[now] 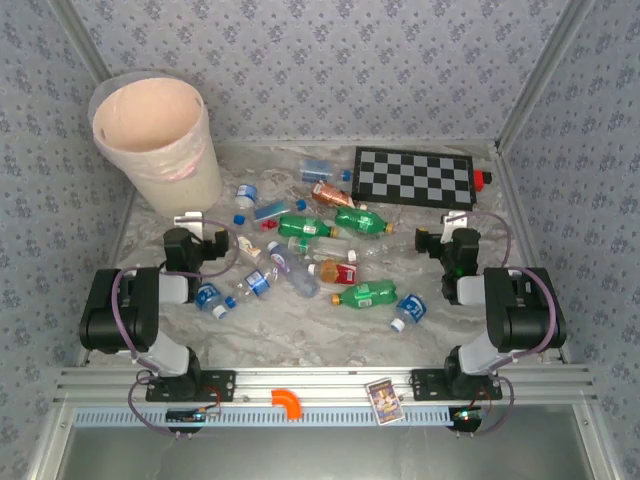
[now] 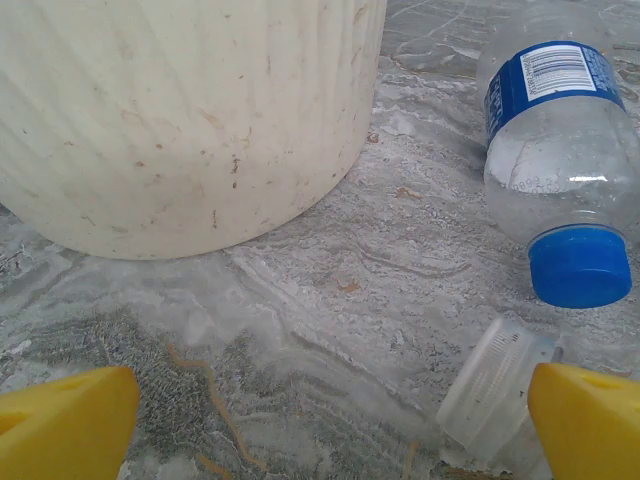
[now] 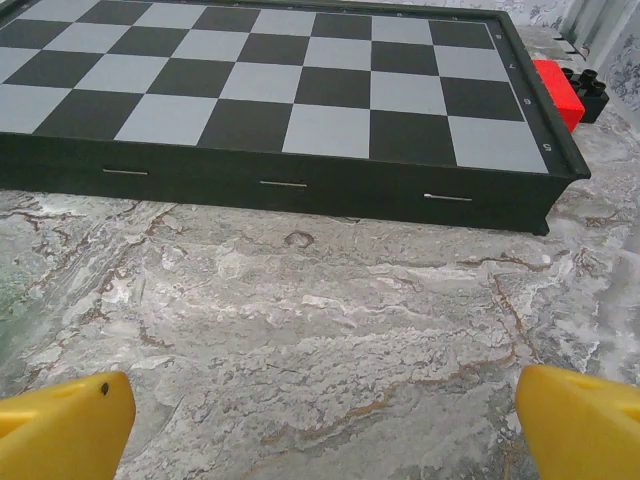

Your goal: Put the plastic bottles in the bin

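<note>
The bin [image 1: 155, 135], a tall pale peach bucket with a clear liner, stands at the back left; its ribbed wall [image 2: 190, 120] rises just ahead of my left gripper. Plastic bottles lie scattered across the middle of the table: green ones [image 1: 305, 227] [image 1: 366, 294], a red-labelled one [image 1: 338, 271], and clear blue-capped ones [image 1: 409, 311]. My left gripper [image 1: 190, 225] [image 2: 330, 420] is open over bare table. A clear blue-capped bottle [image 2: 560, 170] lies ahead to its right, and a clear bottle neck [image 2: 495, 380] sits beside its right finger. My right gripper [image 1: 455, 225] [image 3: 325, 425] is open and holds nothing.
A black-and-white checkerboard [image 1: 415, 177] [image 3: 290, 110] lies at the back right, with a red block [image 1: 484, 180] [image 3: 555, 90] at its right end. Patterned walls close in the table on three sides. An orange piece [image 1: 287, 401] and a card [image 1: 383, 400] rest on the front rail.
</note>
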Action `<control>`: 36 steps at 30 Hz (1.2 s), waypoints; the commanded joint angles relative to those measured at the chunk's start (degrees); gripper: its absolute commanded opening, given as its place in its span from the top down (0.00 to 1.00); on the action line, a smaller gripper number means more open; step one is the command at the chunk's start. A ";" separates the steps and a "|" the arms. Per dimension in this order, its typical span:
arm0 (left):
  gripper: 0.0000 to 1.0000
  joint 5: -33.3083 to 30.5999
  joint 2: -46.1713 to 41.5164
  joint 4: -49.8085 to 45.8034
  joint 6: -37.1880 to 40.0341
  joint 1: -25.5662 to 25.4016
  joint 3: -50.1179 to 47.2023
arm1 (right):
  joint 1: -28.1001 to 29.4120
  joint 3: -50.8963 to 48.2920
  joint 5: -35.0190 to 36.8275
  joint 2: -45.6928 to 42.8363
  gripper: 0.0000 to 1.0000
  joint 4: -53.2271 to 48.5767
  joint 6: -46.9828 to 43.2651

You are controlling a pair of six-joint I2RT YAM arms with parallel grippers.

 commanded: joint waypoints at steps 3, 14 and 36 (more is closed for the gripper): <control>0.00 -0.05 -0.29 0.28 -0.71 0.00 1.62 | -0.24 1.20 -0.64 -0.16 0.00 -0.43 -0.46; 0.00 -0.08 -0.20 0.28 -0.67 -0.03 1.62 | -0.34 1.21 -0.80 -0.16 0.00 -0.52 -0.37; 0.00 0.01 -0.23 0.28 -0.63 0.03 1.56 | -1.05 1.52 -2.59 -0.06 0.00 -0.96 0.08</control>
